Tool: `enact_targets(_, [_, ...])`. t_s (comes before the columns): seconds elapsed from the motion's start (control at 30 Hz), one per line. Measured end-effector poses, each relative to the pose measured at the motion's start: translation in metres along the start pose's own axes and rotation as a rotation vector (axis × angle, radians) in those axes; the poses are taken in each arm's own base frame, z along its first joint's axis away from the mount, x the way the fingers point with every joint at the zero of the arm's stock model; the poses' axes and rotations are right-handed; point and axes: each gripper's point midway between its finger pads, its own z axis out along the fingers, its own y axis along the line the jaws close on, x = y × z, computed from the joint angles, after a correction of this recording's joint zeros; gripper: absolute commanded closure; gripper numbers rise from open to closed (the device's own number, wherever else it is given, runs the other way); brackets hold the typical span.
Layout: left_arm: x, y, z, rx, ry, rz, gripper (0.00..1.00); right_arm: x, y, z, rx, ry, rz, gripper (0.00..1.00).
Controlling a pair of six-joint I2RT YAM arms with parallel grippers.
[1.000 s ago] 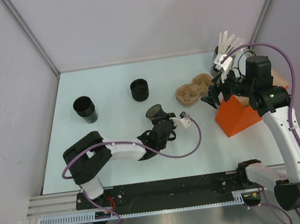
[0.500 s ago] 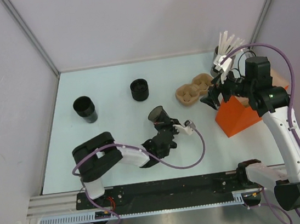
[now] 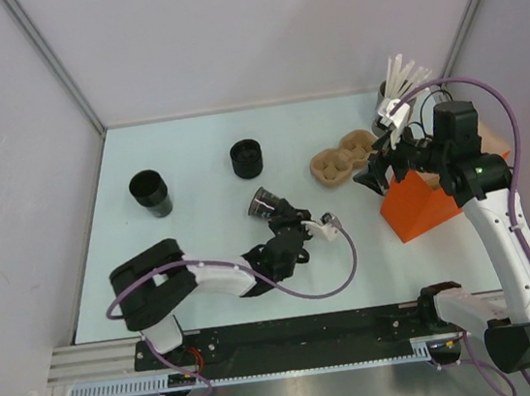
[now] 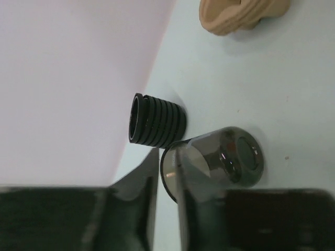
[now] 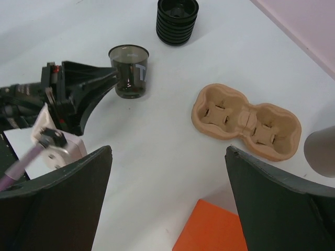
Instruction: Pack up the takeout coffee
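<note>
The left gripper (image 3: 275,216), jaws parted only a slit, meets the rim of a small smoky-black disposable cup (image 5: 129,70); whether it grips cannot be told. The cup is tipped to one side, mouth open and lidless, at the gripper's 11 o'clock seen from overhead, near the middle of the white table (image 3: 189,218). The left arm is far nearer. The right gripper (image 5: 167,157), gaping wide and empty, hangs well apart at the cup's 3 o'clock above the orange wedge-shaped bag (image 3: 418,207), the likely destination. A tan moulded-pulp cup carrier (image 3: 344,163) lies at 2 o'clock.
</note>
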Motion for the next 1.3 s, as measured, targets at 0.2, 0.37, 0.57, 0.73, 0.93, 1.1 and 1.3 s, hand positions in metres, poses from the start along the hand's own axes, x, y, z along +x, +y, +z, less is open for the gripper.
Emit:
enact_targets(0.2, [-0.020, 0.054, 0.008, 0.086, -0.035, -0.293, 0.57, 0.000, 0.001, 0.001, -0.009, -0.002, 0.001, 0.05])
enact_targets(0.37, [0.014, 0.110, 0.027, 0.168, -0.007, -0.561, 0.32, 0.002, 0.001, 0.003, -0.016, 0.003, 0.009, 0.05])
enact_targets(0.57, [0.059, 0.099, 0.029, 0.415, 0.029, -0.757, 0.13, 0.006, 0.000, 0.009, -0.030, 0.017, 0.024, 0.05])
enact_targets(0.73, [0.058, 0.054, 0.034, 0.690, 0.024, -0.879, 0.09, 0.008, 0.000, 0.011, -0.035, 0.024, 0.034, 0.05])
enact_targets(0.93, [0.052, 0.009, 0.041, 0.922, 0.047, -0.989, 0.11, 0.009, 0.000, 0.012, -0.036, 0.026, 0.035, 0.05])
enact_targets(1.1, [0.040, 0.017, 0.048, 0.955, 0.009, -1.027, 0.17, 0.011, 0.001, 0.012, -0.038, 0.031, 0.041, 0.05])
enact_targets(1.3, [0.041, 0.017, 0.048, 0.969, 0.008, -1.055, 0.14, 0.014, 0.001, 0.013, -0.040, 0.035, 0.045, 0.05])
